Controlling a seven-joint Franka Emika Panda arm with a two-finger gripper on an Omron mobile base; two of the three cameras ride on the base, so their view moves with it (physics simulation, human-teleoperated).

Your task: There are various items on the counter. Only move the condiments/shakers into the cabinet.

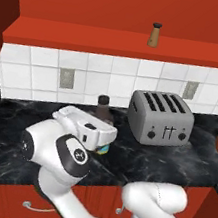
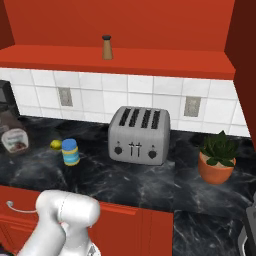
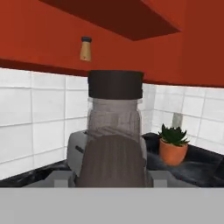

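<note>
My gripper (image 3: 111,177) is shut on the dark brown bottle (image 3: 114,131), whose black cap and narrow neck stand upright close in front of the hand camera. From the left base the hand (image 1: 101,122) covers the bottle's body, so just its cap and neck (image 1: 103,106) stick out above. The bottle (image 2: 14,136) is just left of the toaster. A small tan shaker (image 1: 154,34) (image 2: 107,47) (image 3: 85,49) stands on the red cabinet shelf (image 1: 93,39). The blue-capped yellow jar (image 2: 70,152) (image 1: 103,149) and a small yellow fruit (image 2: 55,145) sit on the counter.
A silver toaster (image 1: 160,119) (image 2: 140,135) stands mid-counter, right of the jar. A potted plant (image 2: 217,157) (image 3: 173,146) sits further right. White tiled wall with outlets (image 2: 65,97) runs behind. Red drawer fronts (image 2: 125,220) with metal handles line the counter's front.
</note>
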